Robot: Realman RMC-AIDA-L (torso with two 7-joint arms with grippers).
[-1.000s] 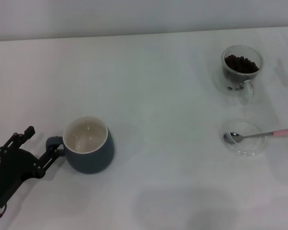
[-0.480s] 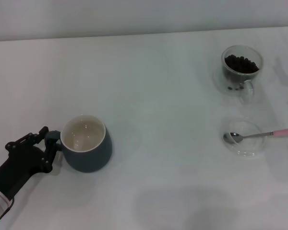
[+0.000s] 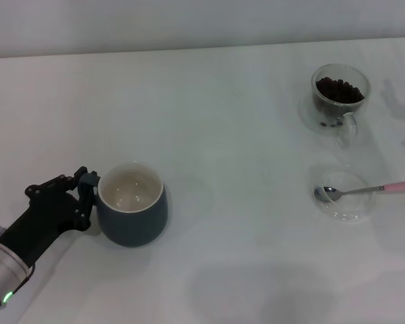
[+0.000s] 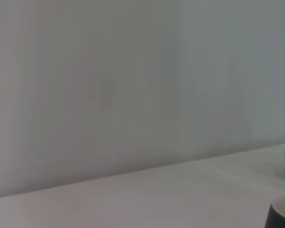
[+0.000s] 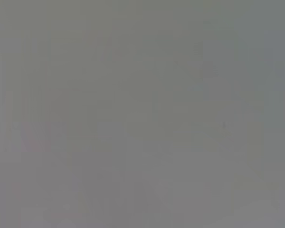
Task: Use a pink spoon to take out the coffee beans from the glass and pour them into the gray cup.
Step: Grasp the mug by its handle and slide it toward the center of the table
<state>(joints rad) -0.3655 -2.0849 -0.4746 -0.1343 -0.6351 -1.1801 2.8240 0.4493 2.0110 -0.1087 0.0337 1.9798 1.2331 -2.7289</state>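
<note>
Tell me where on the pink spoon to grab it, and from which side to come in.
Grip the pink handle of the pink spoon, coming from above at the table's right edge. Its metal bowl rests inside the shallow glass dish, while the handle lies over the rim and sticks out to the right, probably leaving room under it. The right hand is out of view.

Blue-gray cup (image 3: 132, 214) cream inside; spoon (image 3: 364, 190) handle pink; beans (image 3: 338, 90) dark brown.

The central bench (image 3: 243, 135) lies open between the gray cup (image 3: 131, 212) at the left and the glass (image 3: 339, 100) at the right. The left tool (image 3: 81, 196) blocks the cup's handle side. The pink spoon (image 3: 368, 190) and its clear dish (image 3: 344, 196) occupy the near right.
</note>
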